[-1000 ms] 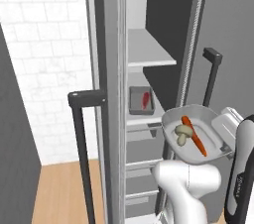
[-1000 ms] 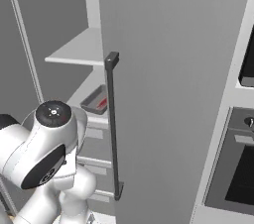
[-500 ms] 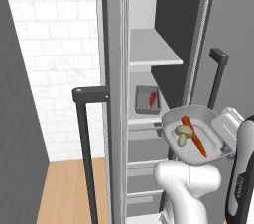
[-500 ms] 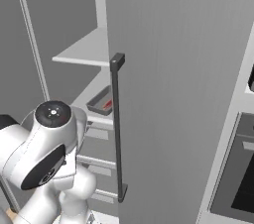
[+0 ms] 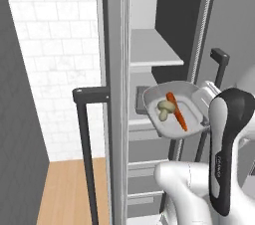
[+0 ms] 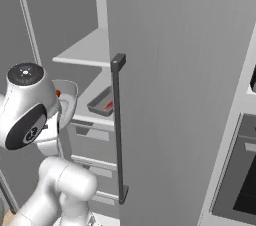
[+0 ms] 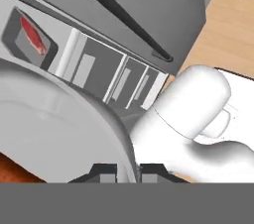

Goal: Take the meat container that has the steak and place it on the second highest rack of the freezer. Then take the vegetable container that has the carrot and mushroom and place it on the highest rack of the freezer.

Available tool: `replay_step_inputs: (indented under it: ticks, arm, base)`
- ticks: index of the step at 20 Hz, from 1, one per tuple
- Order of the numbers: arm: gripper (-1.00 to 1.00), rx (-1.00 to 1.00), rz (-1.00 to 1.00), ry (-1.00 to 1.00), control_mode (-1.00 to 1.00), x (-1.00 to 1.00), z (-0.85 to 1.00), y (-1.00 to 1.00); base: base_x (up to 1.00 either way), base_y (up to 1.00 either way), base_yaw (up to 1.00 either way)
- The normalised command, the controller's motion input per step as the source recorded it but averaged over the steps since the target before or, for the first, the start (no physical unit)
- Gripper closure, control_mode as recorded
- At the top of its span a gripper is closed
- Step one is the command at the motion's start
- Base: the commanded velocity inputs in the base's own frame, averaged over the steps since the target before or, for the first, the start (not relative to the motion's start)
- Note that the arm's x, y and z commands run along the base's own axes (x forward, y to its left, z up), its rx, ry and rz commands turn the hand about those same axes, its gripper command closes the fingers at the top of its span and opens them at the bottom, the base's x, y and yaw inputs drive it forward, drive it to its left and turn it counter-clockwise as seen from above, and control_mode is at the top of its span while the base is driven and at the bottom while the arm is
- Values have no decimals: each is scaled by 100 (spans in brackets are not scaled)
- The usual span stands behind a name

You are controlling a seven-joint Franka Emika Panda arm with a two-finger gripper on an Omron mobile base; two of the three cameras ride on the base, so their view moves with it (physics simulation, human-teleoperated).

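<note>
I've got the veg container (image 5: pixel 175 111) pinched by its rim, wall sitting between the two fingertips (image 7: pixel 103 173) in the hand view, so the gripper (image 7: pixel 124 172) is closed down to about rim thickness. Tray held roughly level, I'd say so the carrot (image 5: pixel 177 110) and mushroom (image 5: pixel 164 109) don't slide out; both lie in the tray ahead of the jaws. Meat container (image 7: pixel 28 37) w/ the steak (image 7: pixel 31 33) already sits on a freezer (image 6: pixel 165 70) shelf, beyond and below the held tray. Highest rack (image 5: pixel 152 54) is above the jaws, farther in. Next, I judge: lift, push in over that rack, keep the rim clear of the shelf edge.
</note>
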Motion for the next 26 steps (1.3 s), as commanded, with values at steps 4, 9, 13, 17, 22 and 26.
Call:
replay_step_inputs:
  ticks: [4,9,13,17,22,26]
  arm:
    - [100,0,-11,1,-100,100,63,0]
    - [100,3,-9,-1,-100,98,58,-1]
    - [100,0,-3,-12,-100,82,4,28]
    - [100,-2,-2,-43,-100,33,-13,10]
    - [100,5,-14,-1,-100,93,24,0]
    - [100,2,-1,1,-100,100,-1,0]
  base:
    - [0,0,0]
    - [0,0,0]
    - [0,0,0]
    - [0,0,0]
    - [0,0,0]
    - [0,0,0]
